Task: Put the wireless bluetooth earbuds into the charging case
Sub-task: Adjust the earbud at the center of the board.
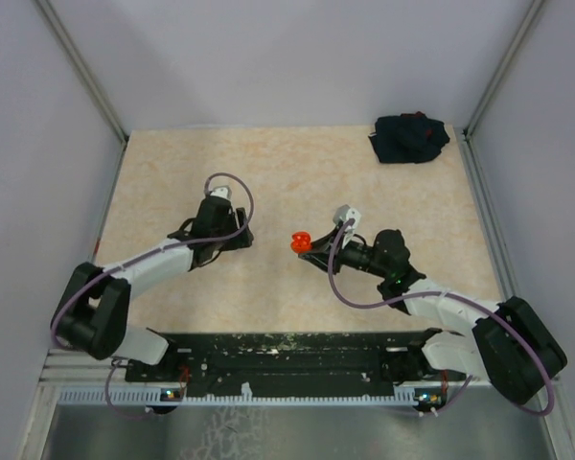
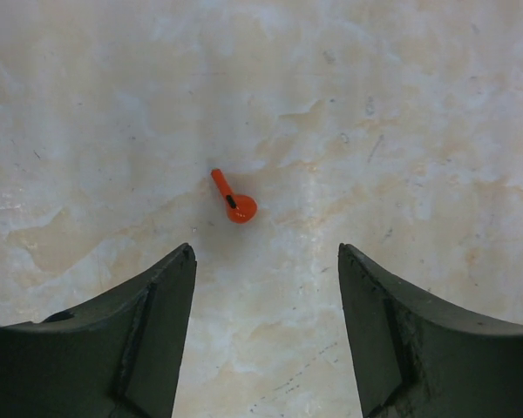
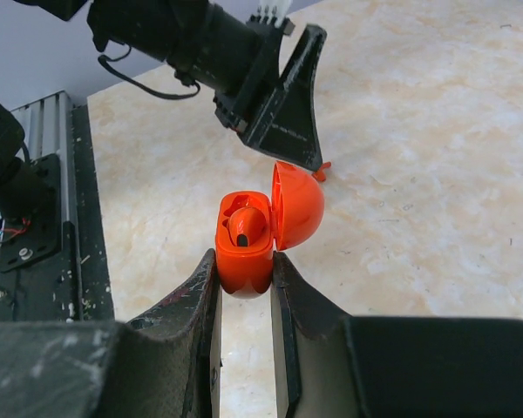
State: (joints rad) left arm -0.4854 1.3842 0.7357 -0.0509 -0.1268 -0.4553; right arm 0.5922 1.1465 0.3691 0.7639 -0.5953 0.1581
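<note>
A red earbud (image 2: 235, 202) lies on the tabletop with its stem pointing up-left, just ahead of my left gripper (image 2: 266, 251), which hangs open over it with nothing between the fingers. My right gripper (image 3: 243, 266) is shut on the red charging case (image 3: 244, 257) and holds it upright above the table. Its lid (image 3: 298, 205) is swung open to the right. One red earbud (image 3: 244, 228) sits in a slot of the case. In the top view the case (image 1: 302, 241) is right of the left gripper (image 1: 232, 232). The loose earbud (image 3: 323, 171) also shows beyond the lid.
A dark crumpled cloth (image 1: 409, 139) lies at the far right corner of the table. Metal frame posts rise at both far corners. The black mounting rail (image 1: 287, 356) runs along the near edge. The left arm's fingers (image 3: 283, 122) hang a short way left of the case.
</note>
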